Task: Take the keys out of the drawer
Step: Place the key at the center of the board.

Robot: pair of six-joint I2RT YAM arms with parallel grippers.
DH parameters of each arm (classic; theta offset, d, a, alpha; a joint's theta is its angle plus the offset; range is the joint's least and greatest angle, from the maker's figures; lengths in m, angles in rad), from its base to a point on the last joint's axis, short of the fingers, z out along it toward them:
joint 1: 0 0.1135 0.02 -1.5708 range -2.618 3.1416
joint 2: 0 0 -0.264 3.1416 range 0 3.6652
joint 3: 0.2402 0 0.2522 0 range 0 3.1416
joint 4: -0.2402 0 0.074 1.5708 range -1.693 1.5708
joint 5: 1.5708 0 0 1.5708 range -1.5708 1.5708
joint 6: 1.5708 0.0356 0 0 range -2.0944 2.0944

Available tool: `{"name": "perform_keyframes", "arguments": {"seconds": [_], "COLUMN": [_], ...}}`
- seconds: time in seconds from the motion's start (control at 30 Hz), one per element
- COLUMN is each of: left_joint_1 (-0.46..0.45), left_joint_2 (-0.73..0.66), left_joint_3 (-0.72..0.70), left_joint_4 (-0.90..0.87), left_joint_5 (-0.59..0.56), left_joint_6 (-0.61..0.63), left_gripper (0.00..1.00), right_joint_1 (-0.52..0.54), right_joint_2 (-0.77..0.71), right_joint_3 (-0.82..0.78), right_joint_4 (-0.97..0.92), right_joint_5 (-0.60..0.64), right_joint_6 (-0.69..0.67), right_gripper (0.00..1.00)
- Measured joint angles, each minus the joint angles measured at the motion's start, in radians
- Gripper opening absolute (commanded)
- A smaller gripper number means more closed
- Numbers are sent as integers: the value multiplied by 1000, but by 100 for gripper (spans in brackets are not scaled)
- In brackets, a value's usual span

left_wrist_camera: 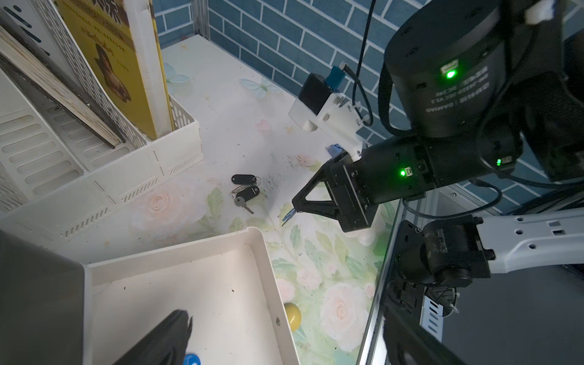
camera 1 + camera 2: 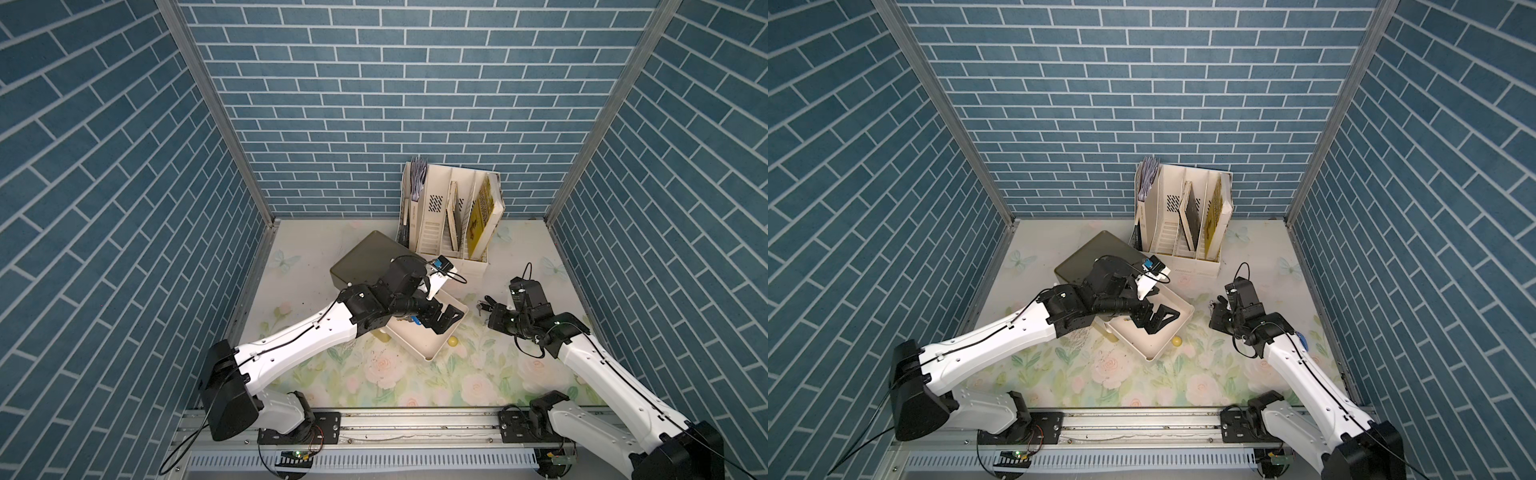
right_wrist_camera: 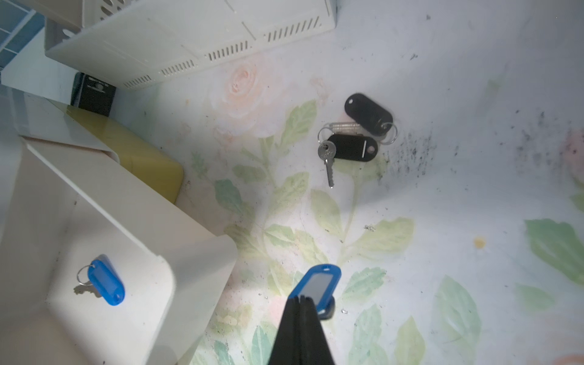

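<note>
The white drawer (image 2: 432,355) stands pulled out of an olive-grey cabinet (image 2: 370,257). One bunch of the keys with a blue tag (image 3: 106,281) lies inside the drawer. My left gripper (image 2: 446,322) hangs open over the drawer, and that blue tag (image 1: 191,360) shows beside one of its fingers (image 1: 164,341). My right gripper (image 3: 303,298) is shut on another blue-tagged key (image 3: 319,284) just above the floral table, to the right of the drawer. A bunch with black fobs (image 3: 357,136) lies on the table beyond it, and shows as black-fob keys (image 1: 245,188) in the left wrist view too.
A white file organizer (image 2: 449,216) with books stands behind the drawer by the back wall. The drawer's yellow knob (image 2: 453,341) sticks out toward the right arm. Blue brick walls close in three sides, and a metal rail (image 2: 374,424) runs along the front.
</note>
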Motion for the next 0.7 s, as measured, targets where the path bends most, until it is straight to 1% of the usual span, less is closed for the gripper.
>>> {"name": "perform_keyframes", "arguments": {"seconds": [0.23,0.5,0.7], "left_joint_1": [-6,-6,-6], "left_joint_2": [4,4,4], "left_joint_3": [0,0,-4], "left_joint_4": [0,0,0], "left_joint_5": [0,-4,-11], "left_joint_6": [0,0,5], "left_gripper": [100,100,100], "right_joint_1": [-2,-7,-58], "right_joint_2": [23,77,101], "right_joint_3": [-94,-146,-170], "right_joint_4": [127,257,314], "right_joint_5": [-81,-142,-177], "right_joint_6": [39,83,85], "right_gripper": [0,0,0]}}
